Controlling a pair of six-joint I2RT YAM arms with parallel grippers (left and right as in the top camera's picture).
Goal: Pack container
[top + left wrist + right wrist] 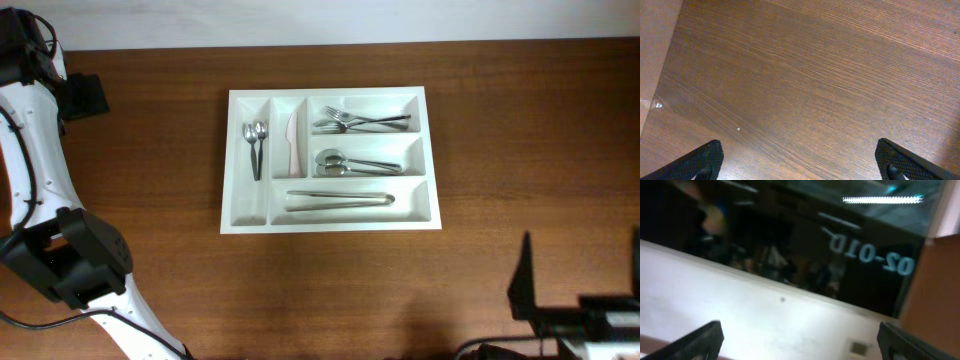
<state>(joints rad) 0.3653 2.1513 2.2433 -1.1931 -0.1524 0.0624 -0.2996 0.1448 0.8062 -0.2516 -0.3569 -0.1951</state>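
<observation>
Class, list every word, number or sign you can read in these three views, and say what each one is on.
"02-01D": pale characters on the dark glass in the right wrist view. They appear mirrored and blurred, so the reading is unsure.
Tray, cutlery and table: no text to be seen in the overhead or left wrist views.

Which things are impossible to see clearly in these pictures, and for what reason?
Tray: absent from both wrist views; the left one shows only table, the right one a blurred wall.
Forks: overhead, overlapping and too small to count.
Right arm: overhead, cut off by the lower right corner.
Left claw: left wrist, only fingertips show, cut by the lower edge.
</observation>
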